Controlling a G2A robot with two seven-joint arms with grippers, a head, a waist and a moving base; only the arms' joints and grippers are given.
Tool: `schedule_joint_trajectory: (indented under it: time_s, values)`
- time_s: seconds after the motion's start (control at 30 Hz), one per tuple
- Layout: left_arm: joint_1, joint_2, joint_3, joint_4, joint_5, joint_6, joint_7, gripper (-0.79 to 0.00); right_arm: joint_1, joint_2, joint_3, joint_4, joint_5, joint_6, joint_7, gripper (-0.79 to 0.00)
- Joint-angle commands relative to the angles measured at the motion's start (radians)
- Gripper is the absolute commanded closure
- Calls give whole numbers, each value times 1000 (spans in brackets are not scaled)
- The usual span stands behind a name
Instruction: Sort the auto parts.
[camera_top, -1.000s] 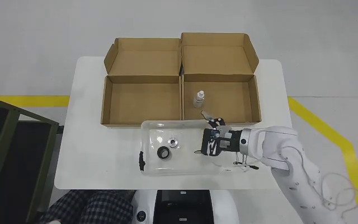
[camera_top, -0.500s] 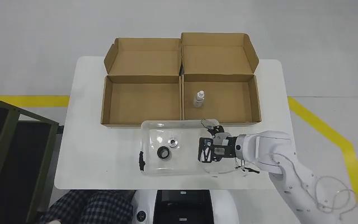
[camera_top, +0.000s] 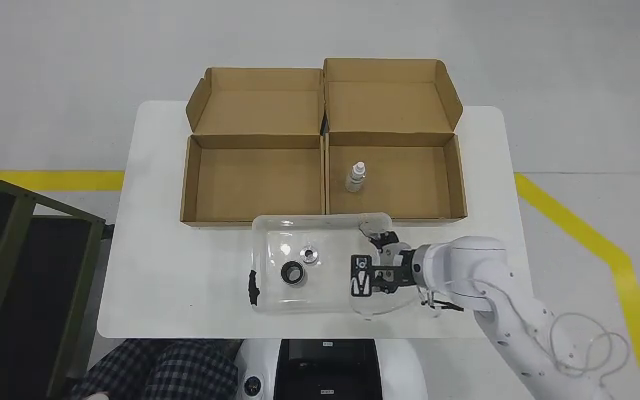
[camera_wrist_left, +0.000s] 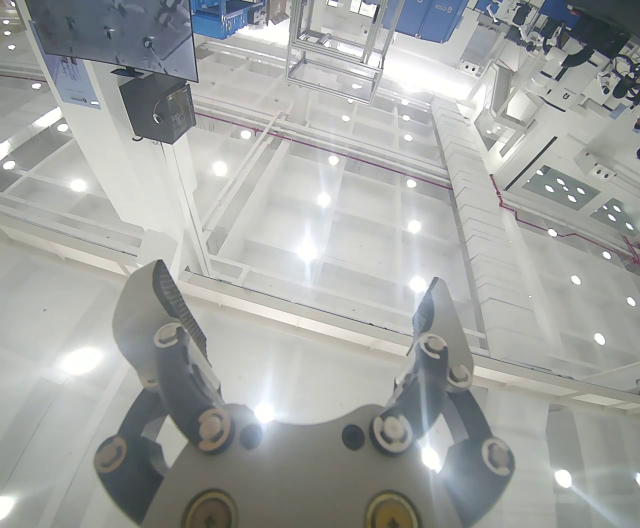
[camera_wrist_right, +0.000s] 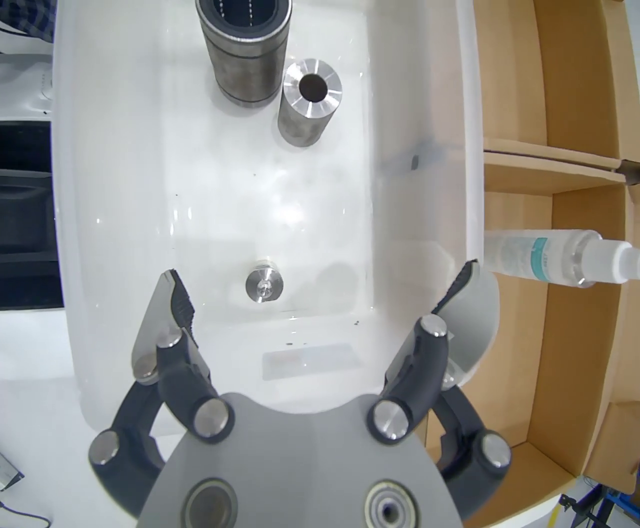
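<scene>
**Top view.** On a smooth white table (camera_top: 160, 200), along the far edge, two open brown cardboard boxes side by side, flaps raised: left box (camera_top: 252, 183) and right box (camera_top: 410, 185), with a small white bottle (camera_top: 355, 177) near the right box's left wall. Just beside the boxes' front walls, toward the near edge, a clear plastic bin (camera_top: 300, 219) with rounded corners. In its left half, a dark ring-shaped bearing (camera_top: 294, 272) and, just beside it on the far side, a bright metal sleeve (camera_top: 311, 255). Right gripper (camera_top: 357, 277) over the bin's right half, fingertips turned toward the parts, apart from both. Against a second ago: shifted left and toward the near edge, further over the bin. Bearing, sleeve and bottle unmoved.

**Left wrist view.** Left gripper (camera_wrist_left: 297, 280) spread wide and empty, ribbed black pads (camera_wrist_left: 182, 310) on grey metal fingers, aimed up at a white gridded ceiling with round lamps.

**Right wrist view.** Right gripper (camera_wrist_right: 320, 272) spread wide, gripping nothing. On the bin floor, a small shiny pin (camera_wrist_right: 264, 285) standing on end, in line between the fingertips, nearer one pad, touching neither. Farther off, the bearing (camera_wrist_right: 243, 50) as a tall dark cylinder with grooved bands, and the sleeve (camera_wrist_right: 309, 102) as a shorter brushed-silver cylinder with a round bore, just beside it. Other fingertip over the bin wall on the box side, with the bottle (camera_wrist_right: 550, 257) just beyond.
</scene>
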Motion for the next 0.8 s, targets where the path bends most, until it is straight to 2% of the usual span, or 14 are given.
schedule_joint_trajectory:
  time_s: [0.0, 0.13, 0.27, 0.77]
  values:
    - [0, 0, 0, 0, 0, 0, 0, -785, 2, 1, -9, 2, 4, 1, 21, -754]
    - [0, 0, 0, 0, 0, 0, 0, -785, 12, 1, -26, 5, 17, 5, 54, -705]
    - [0, 0, 0, 0, 0, 0, 0, -785, 23, 2, -44, 7, 23, 11, 81, -597]
    - [0, 0, 0, 0, 0, 0, 0, -785, 57, 13, -126, 14, -12, 48, 125, -428]
